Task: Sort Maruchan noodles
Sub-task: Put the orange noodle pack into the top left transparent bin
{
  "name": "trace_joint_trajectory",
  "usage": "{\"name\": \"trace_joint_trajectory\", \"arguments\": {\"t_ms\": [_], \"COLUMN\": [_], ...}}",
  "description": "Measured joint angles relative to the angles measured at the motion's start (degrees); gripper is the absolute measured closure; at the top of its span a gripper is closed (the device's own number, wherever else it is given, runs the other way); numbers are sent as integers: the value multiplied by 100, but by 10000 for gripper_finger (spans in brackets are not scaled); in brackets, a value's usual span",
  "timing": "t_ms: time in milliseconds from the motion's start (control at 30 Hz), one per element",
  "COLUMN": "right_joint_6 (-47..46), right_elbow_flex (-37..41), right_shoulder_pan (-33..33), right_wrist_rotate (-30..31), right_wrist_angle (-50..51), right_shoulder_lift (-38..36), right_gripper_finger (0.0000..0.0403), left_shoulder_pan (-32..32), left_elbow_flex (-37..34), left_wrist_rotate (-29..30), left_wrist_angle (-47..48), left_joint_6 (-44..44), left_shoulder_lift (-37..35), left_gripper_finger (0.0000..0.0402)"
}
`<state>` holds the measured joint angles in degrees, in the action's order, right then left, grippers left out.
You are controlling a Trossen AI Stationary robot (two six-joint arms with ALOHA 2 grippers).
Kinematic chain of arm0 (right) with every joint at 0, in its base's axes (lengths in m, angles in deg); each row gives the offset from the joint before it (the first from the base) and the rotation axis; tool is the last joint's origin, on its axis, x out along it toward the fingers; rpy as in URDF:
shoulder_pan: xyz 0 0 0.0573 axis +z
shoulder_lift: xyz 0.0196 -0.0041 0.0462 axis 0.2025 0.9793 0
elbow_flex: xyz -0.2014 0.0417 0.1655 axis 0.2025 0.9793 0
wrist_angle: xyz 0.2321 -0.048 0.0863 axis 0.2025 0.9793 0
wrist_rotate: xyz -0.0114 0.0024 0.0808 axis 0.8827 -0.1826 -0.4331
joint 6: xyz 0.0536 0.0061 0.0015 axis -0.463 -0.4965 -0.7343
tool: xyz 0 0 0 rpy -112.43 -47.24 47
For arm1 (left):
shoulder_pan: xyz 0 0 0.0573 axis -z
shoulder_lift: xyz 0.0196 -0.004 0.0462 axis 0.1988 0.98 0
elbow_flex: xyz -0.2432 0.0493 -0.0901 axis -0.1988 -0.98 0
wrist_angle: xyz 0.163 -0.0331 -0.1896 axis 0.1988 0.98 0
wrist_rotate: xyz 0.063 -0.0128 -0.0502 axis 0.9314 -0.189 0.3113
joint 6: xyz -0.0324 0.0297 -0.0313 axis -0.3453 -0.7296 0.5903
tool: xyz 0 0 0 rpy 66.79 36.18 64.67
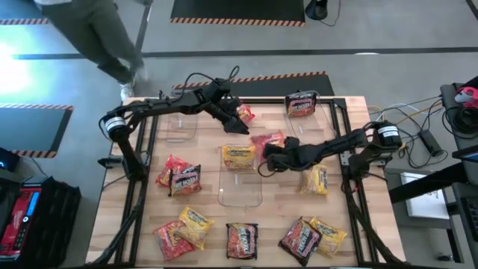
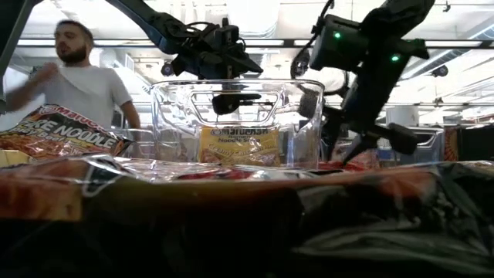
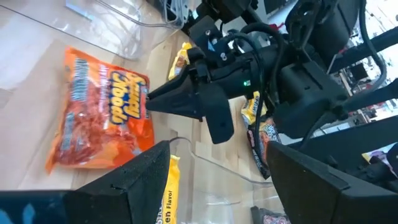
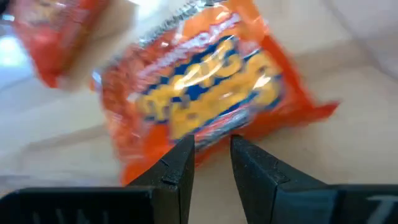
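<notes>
The right gripper (image 4: pixel 208 163), jaws narrowly parted, seems to pinch the edge of the red noodle packet (image 4: pixel 205 87) lying on the table (image 1: pixel 351 119) beside the clear bin (image 1: pixel 240 187); the left gripper (image 1: pixel 237 125) hangs wide open just beside it. Risk: a pinch on the crinkly edge may slip, or the two arms may collide. Contact between fingertips and packet cannot be confirmed, and the low view shows only part of the packet beside the bin.
</notes>
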<state>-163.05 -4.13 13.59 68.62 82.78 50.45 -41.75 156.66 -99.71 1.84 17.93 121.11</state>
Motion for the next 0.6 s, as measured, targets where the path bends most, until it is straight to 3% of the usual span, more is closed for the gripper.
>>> {"name": "trace_joint_trajectory", "arguments": {"t_ms": [400,600], "right_joint_6": [563,553], "right_elbow_flex": [0,4], "right_shoulder_pan": [-63,-196], "right_wrist_rotate": [251,261], "right_wrist_angle": [-425,-405], "right_shoulder_lift": [-572,-357], "right_gripper_finger": [310,310], "left_shoulder_pan": [-272,-326], "left_elbow_flex": [-4,-4], "left_wrist_rotate": [-91,-89], "left_wrist_angle": [127,142], "left_joint_6": [-178,-256], "left_shoulder_lift": [-2,-2], "left_gripper_finger": [152,152]}}
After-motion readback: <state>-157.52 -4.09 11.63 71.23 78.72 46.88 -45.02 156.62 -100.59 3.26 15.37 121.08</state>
